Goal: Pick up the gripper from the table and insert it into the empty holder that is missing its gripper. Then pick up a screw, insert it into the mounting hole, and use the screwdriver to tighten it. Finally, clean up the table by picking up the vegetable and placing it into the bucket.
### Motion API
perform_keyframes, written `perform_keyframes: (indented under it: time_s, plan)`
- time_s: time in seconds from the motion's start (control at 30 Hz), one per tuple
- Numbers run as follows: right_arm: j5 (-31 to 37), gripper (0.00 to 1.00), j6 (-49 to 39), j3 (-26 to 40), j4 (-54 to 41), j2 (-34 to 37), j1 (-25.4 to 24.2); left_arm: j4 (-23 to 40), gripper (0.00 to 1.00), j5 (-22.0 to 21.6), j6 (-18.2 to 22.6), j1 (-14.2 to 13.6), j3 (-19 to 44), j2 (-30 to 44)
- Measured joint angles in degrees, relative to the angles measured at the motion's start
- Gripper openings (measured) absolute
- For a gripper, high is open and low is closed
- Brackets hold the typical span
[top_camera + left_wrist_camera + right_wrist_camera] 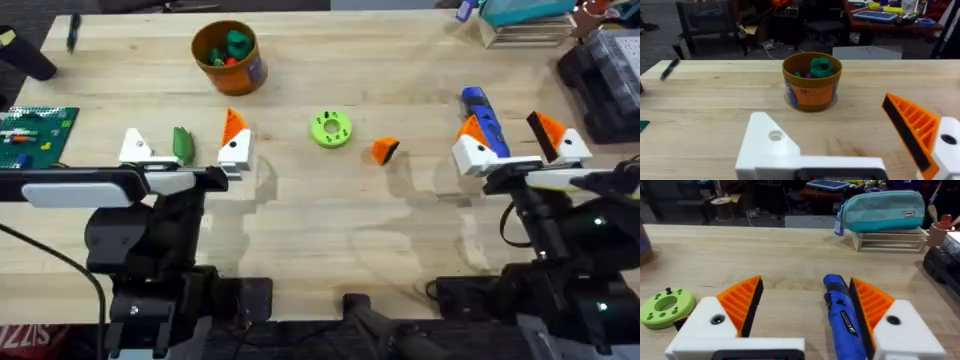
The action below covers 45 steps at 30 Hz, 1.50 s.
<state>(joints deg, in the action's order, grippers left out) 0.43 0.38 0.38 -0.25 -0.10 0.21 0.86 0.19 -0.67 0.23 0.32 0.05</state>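
The loose orange ribbed gripper lies on the table right of a green ring that carries dark dots. My left gripper stands open. One of its fingers is a bare white holder, the other finger carries an orange pad. The green vegetable lies between them. Beyond it stands the orange bucket with toys inside. My right gripper is open, and the blue screwdriver lies on the table below its pads.
A green circuit board lies at the left edge and a black pen at the far left. A teal pouch on a white stand sits at the back right, beside a dark case. The green ring sits left of the right gripper.
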Motion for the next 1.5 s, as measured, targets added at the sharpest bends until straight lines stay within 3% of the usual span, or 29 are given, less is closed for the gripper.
perform_keyframes:
  time_s: [0.1,0.2,0.4,0.53,0.73,0.93,1.1,1.33,1.5]
  plan:
    - [0.04,0.994,0.00,0.00,-0.06,0.00,0.00,1.40,0.995,-0.02,-0.02,0.00,0.20,-0.01]
    - [0.42,0.994,0.00,0.58,-1.85,0.00,0.00,8.48,0.995,-0.39,0.00,0.00,2.15,0.06]
    - [0.42,0.994,0.02,8.08,-13.61,3.31,0.00,23.61,0.995,-3.87,-0.02,0.00,16.16,6.64]
    - [0.41,0.994,0.01,17.96,-20.10,11.44,0.00,31.38,0.995,-6.14,-0.01,0.00,29.81,18.62]
    - [0.17,0.994,0.01,37.63,-34.61,29.61,0.00,46.48,0.995,-8.20,-0.01,0.00,52.26,42.04]
    - [-0.50,0.994,0.00,54.16,-47.39,46.00,0.00,58.12,0.995,-9.03,-0.01,0.00,68.65,60.67]
    - [-0.48,0.994,-0.02,60.55,-50.90,54.38,0.00,59.39,0.995,-9.05,0.00,0.00,72.61,68.93]
    - [-0.48,0.994,-0.04,60.76,-51.28,58.98,0.00,60.67,0.985,-8.94,-0.76,0.49,72.61,74.49]
    - [-0.48,0.994,-0.04,60.76,-51.25,60.56,0.00,58.98,0.985,-6.78,-2.64,5.66,70.98,78.89]
